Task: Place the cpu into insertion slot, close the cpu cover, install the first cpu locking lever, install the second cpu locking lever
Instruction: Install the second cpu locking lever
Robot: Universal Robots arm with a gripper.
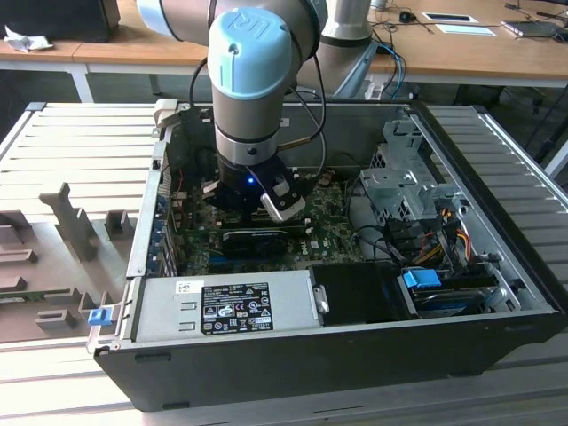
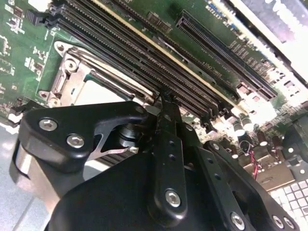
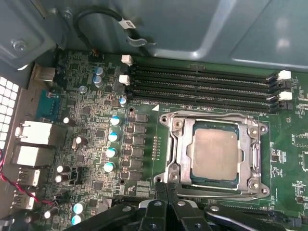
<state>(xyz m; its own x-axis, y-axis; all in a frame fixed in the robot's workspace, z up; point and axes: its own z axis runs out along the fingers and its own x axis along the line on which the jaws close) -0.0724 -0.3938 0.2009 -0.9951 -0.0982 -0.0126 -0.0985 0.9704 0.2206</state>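
One open PC case (image 1: 497,293) holds everything — motherboard (image 3: 91,144) flat on its floor, arm reaching down into it from above. Landmark: the insertion slot (image 3: 175,139). Four long black memory slots (image 3: 202,89) run just beside it in the first wrist view. The cpu cover (image 3: 257,154) lies down flat on the slot, its window framing the cpu (image 3: 215,154), which sits seated inside the slot — placement looks done, cover looks closed. Gripper (image 3: 166,190) hangs at the slot's near edge, fingers pressed together, nothing pinched between them. My read: narrow closed tip suits pushing on a locking lever at that edge; can't tell whether either lever is latched.
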